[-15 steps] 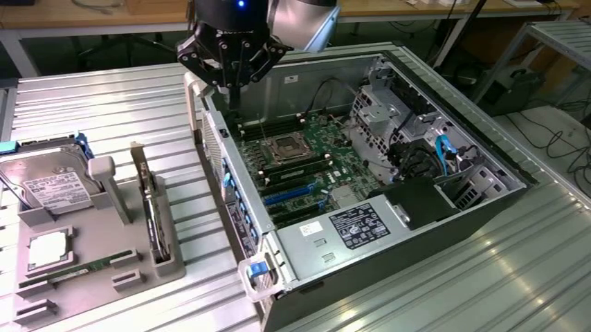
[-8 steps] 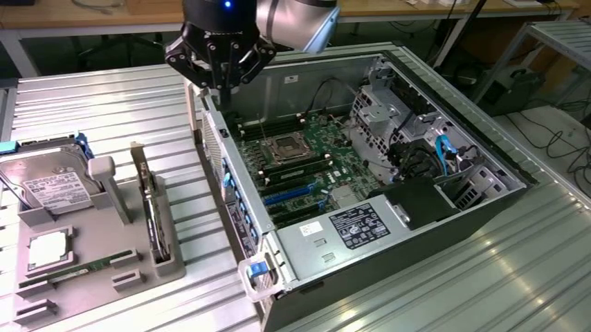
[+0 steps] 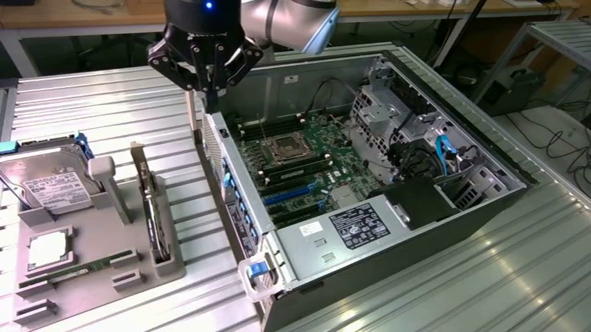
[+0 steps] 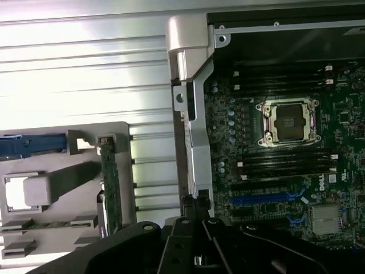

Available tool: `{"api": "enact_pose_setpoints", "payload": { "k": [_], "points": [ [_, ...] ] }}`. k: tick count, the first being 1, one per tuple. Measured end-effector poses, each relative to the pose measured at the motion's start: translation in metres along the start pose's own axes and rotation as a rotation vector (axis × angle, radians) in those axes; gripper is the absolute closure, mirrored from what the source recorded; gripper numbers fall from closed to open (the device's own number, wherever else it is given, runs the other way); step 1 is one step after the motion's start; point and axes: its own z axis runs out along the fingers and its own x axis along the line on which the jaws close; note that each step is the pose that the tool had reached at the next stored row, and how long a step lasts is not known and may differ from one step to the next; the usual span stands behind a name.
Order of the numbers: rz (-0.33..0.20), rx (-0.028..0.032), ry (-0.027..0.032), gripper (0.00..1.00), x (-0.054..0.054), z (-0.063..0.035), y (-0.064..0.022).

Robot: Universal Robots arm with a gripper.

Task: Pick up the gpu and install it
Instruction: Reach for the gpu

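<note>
The gpu [image 3: 148, 197] stands on edge in a slot of the grey parts holder [image 3: 171, 266] on the exterior view's left. In the wrist view the gpu [image 4: 110, 182] appears as a thin green edge in the holder [image 4: 122, 131]. My gripper [image 3: 210, 104] hangs above the rear corner of the open computer case [image 3: 242, 200], apart from the gpu and to its right in the exterior view. The black fingers [image 4: 182, 228] meet at a point, and I see nothing between them. Blue expansion slots [image 3: 291, 194] lie on the motherboard [image 4: 268, 200] inside the case.
The holder also carries a silver hard drive [image 3: 51, 183], a square processor [image 3: 46, 250] and a long green memory stick [image 3: 79, 271]. Inside the case are an empty processor socket [image 3: 282, 146], a power supply [image 3: 356, 228] and drive cages [image 3: 397, 111]. Everything rests on a ribbed metal table [image 3: 111, 104].
</note>
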Motion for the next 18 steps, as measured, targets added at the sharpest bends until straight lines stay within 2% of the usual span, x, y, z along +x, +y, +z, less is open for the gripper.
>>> {"api": "enact_pose_setpoints", "payload": {
  "k": [18],
  "points": [
    [-0.025,-0.0015,0.0009,0.89,0.033,-0.0013,-0.0104]
  ]
}}
